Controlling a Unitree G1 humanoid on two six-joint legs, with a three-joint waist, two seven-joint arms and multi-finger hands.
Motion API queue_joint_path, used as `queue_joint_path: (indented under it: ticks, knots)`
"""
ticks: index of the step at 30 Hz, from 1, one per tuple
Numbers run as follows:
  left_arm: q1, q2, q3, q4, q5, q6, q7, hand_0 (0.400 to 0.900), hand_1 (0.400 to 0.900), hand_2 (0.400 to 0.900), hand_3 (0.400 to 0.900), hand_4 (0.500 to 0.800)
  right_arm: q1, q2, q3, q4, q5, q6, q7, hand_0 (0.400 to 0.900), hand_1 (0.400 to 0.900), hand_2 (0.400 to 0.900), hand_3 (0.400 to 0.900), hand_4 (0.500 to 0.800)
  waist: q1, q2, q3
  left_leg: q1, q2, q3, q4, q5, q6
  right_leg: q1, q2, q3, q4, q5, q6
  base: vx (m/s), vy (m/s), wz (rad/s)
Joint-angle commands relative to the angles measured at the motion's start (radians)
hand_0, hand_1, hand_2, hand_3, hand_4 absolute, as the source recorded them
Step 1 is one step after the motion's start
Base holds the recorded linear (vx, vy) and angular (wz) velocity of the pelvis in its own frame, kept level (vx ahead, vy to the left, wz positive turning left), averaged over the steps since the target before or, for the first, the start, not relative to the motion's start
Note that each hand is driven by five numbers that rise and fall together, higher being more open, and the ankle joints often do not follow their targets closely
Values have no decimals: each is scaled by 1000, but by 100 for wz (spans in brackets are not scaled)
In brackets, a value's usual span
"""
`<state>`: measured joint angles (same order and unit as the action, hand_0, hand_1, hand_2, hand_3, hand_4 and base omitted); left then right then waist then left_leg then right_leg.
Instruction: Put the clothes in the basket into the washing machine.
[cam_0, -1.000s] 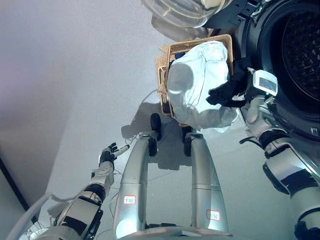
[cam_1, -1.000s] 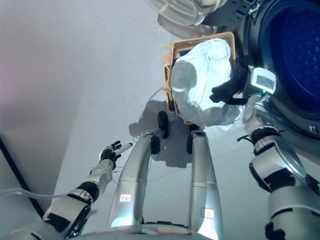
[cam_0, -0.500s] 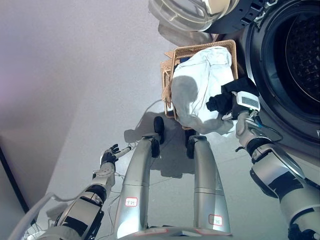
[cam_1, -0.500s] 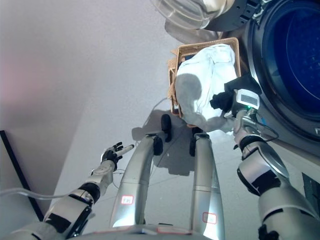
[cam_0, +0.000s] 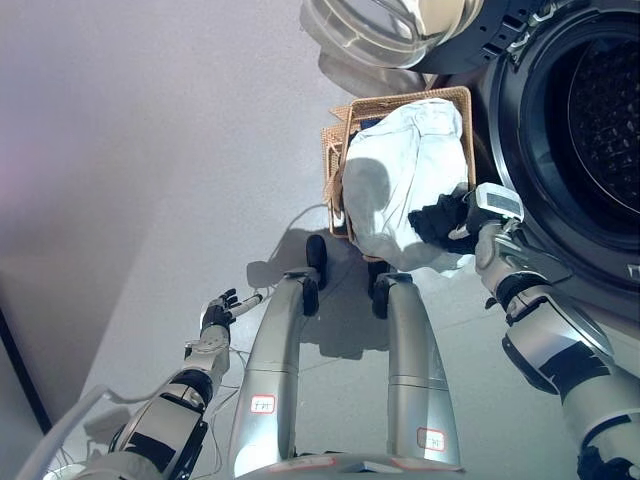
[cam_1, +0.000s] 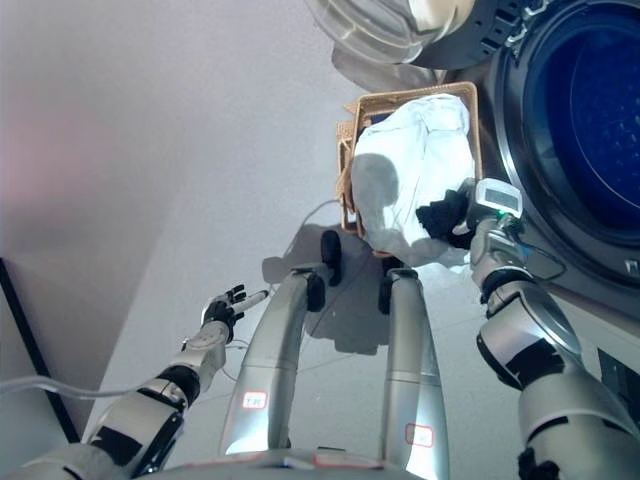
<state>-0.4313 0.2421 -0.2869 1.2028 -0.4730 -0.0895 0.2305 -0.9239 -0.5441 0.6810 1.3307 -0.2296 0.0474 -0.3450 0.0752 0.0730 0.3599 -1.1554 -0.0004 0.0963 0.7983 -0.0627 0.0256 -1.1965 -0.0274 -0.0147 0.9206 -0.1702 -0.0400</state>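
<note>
A wicker basket (cam_0: 336, 128) stands on the floor in front of me, heaped with a large white cloth (cam_0: 395, 165) that spills over its near edge. My right hand (cam_0: 443, 219) holds a black cloth on the right side of the white cloth, close to the washing machine's open drum (cam_0: 600, 120). It also shows in the right eye view (cam_1: 447, 217). My left hand (cam_0: 216, 314) hangs open and empty at the lower left, far from the basket.
The washing machine's round glass door (cam_0: 380, 25) stands open behind the basket. Its dark front panel (cam_0: 520, 190) is right beside the basket's right side. Grey floor (cam_0: 150, 150) stretches to the left.
My right hand has come down and in from beside the drum's rim onto the right side of the white cloth. The view has shifted slightly. The left hand has not moved.
</note>
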Motion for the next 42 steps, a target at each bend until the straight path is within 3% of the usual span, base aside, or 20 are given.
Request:
queue_joint_path:
  ticks: [1,4,6,7,8,9,10,11,13,14,17,19,21,22,23,29,42]
  knots:
    - [57,47,59,54,-7,8,31,900,900,900,900,800,22,-73,-53,-138,80,-38,-47,400,400,400,400,500,-40,-9,38,60,-33,68,-112,-7,-16,39,57,44,-152,110,53,6,23,-15]
    - [77,47,81,46,-17,11,33,900,900,900,900,800,50,-135,-145,-287,205,-72,-61,400,400,400,400,500,-57,-20,33,70,-28,70,-117,-11,-15,48,63,48,-161,110,53,16,24,-16]
    - [90,46,97,46,-28,15,31,900,900,900,900,800,106,-162,-269,-399,395,-122,-60,400,400,400,400,500,-70,-27,29,77,-26,71,-119,-15,-14,57,66,52,-173,110,54,22,10,-12]
    - [95,44,103,43,-32,14,31,900,900,900,900,800,138,-161,-346,-446,511,-165,-65,400,400,400,400,500,-75,-28,27,82,-25,71,-120,-16,-14,65,68,53,-180,109,54,40,13,-15]
    - [103,37,114,41,-36,14,33,900,900,900,900,800,190,-137,-491,-490,752,-258,-77,400,400,400,400,500,-87,-24,31,96,-24,68,-124,-21,-14,79,70,55,-186,104,53,40,7,-12]
    - [106,36,115,42,-44,15,32,900,900,900,900,800,204,-124,-547,-499,852,-304,-69,400,400,400,400,500,-89,-23,28,100,-24,68,-126,-24,-15,83,72,56,-189,102,53,22,8,-8]
    - [106,36,114,42,-44,15,32,900,900,900,900,800,205,-125,-549,-499,854,-305,-68,400,400,400,400,500,-87,-24,24,92,-24,69,-125,-21,-14,75,72,56,-188,104,53,0,0,0]
    - [109,37,118,39,-56,15,28,900,900,900,900,800,215,-102,-639,-503,1044,-369,-32,400,400,400,400,500,-91,-14,24,105,-26,65,-130,-26,-16,88,73,57,-191,96,52,0,0,0]
    - [108,38,117,39,-57,15,27,900,900,900,900,800,215,-103,-640,-501,1048,-371,-28,400,400,400,400,500,-90,-15,18,95,-26,66,-128,-23,-15,78,73,58,-189,99,52,0,0,0]
    - [108,42,114,33,-69,17,27,900,900,900,900,800,182,-85,-709,-480,1222,-420,-15,400,400,400,400,500,-87,-4,13,100,-28,64,-131,-24,-17,81,74,59,-189,94,51,20,-34,3]
    - [106,48,97,34,-81,27,19,900,900,900,900,800,80,-84,-749,-374,1430,-434,25,400,400,400,400,500,-75,11,6,103,-30,64,-130,-27,-19,80,76,62,-185,89,49,21,-47,3]
    - [99,50,85,36,-87,30,19,900,900,900,900,800,-2,-95,-766,-320,1496,-444,14,400,400,400,400,500,-65,22,0,98,-31,68,-124,-26,-21,72,75,66,-177,90,49,15,-43,2]
    - [103,44,69,27,-98,26,23,900,900,900,900,800,-74,-96,-814,-296,1551,-498,-33,400,400,400,400,500,-54,43,-4,104,-34,70,-122,-29,-24,74,75,71,-173,87,51,18,-41,3]
    - [103,42,58,20,-101,24,24,900,900,900,900,800,-109,-104,-822,-271,1562,-504,-47,433,433,433,433,520,-47,49,-9,96,-35,73,-119,-22,-23,64,73,72,-165,92,51,-1,-26,4]
    - [104,37,47,13,-101,23,23,900,900,900,900,800,-136,-123,-810,-241,1550,-483,-51,900,900,900,900,800,-42,55,-12,91,-36,75,-119,-20,-23,58,70,73,-161,93,52,-6,-27,6]
    - [113,14,19,-3,-111,21,26,900,900,900,900,800,-187,-152,-756,-228,1515,-468,-61,900,900,900,900,800,-24,71,-29,91,-34,86,-133,-12,-22,52,65,72,-161,93,54,6,-10,1]
    - [115,-2,49,28,-110,22,41,900,900,900,900,800,-76,-91,-733,-332,1411,-505,-72,900,900,900,900,800,-42,55,-53,143,-31,70,-216,12,-29,107,64,59,-229,108,55,2,-5,1]
